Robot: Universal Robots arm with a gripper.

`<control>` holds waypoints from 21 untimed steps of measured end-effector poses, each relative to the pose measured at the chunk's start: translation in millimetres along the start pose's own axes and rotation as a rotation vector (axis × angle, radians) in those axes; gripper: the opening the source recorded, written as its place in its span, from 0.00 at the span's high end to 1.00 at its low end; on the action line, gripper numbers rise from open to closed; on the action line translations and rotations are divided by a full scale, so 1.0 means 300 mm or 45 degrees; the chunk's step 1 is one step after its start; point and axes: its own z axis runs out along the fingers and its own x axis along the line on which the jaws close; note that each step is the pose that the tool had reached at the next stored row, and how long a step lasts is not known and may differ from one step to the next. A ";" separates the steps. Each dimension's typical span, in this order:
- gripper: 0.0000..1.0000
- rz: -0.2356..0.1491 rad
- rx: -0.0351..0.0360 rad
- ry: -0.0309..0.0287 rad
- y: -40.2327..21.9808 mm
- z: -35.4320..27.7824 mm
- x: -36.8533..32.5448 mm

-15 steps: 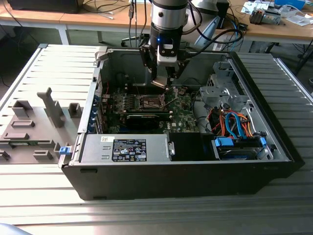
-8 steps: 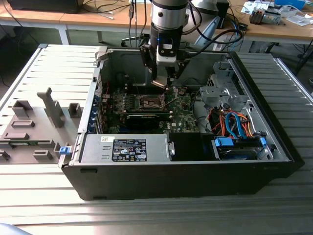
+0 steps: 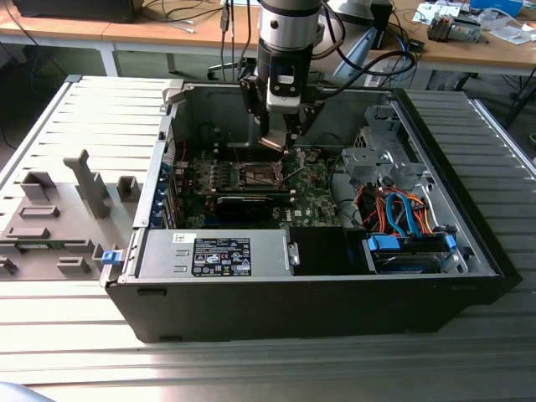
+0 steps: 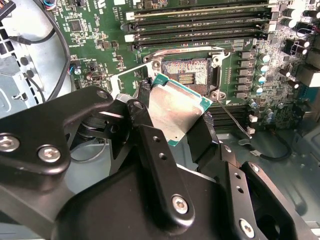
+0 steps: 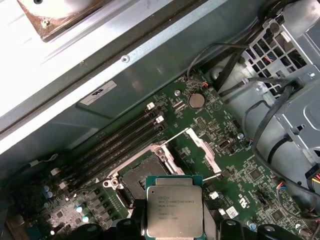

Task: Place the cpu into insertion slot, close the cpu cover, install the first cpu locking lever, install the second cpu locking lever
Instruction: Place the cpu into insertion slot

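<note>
Nearest, the black two-fingered tool point(image 4: 170, 125) is closed on a small flat square cpu with a silvery-grey metal top point(image 4: 175, 107), pinching it by two opposite edges. In the first wrist view the cpu's metal top is plain and dull, with faint print in the middle and a narrow green border around it. It looks clean and flat, with no visible damage.

Just beyond the cpu lies the insertion slot point(image 4: 185, 75), a small square socket with a dark centre and a silvery metal rim. The slot is empty, and the cpu is held above and just beside it, not touching it.

The cpu cover point(image 5: 202, 147), a thin silvery metal frame plate, stands raised at one side of the slot. A thin wire locking lever point(image 4: 234, 120) angles away from the slot's corner, unlatched.

Judging from this, the work is at its first step. The cpu is not yet seated, the cover is open, and neither lever appears fastened.

Around the slot spreads the green circuit board point(image 4: 90, 30), with long black memory slots point(image 4: 200, 22) beyond. In the exterior view, the board sits inside an open black computer case point(image 3: 293, 310), which lies on a grey slatted metal table point(image 3: 251, 368).
</note>
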 end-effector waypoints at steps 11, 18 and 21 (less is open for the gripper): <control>0.46 0.026 0.0007 -0.0015 0.000 0.000 0.000; 0.46 0.045 0.0012 -0.0027 0.000 0.000 0.000; 0.46 0.051 0.0015 -0.0032 0.000 0.000 0.000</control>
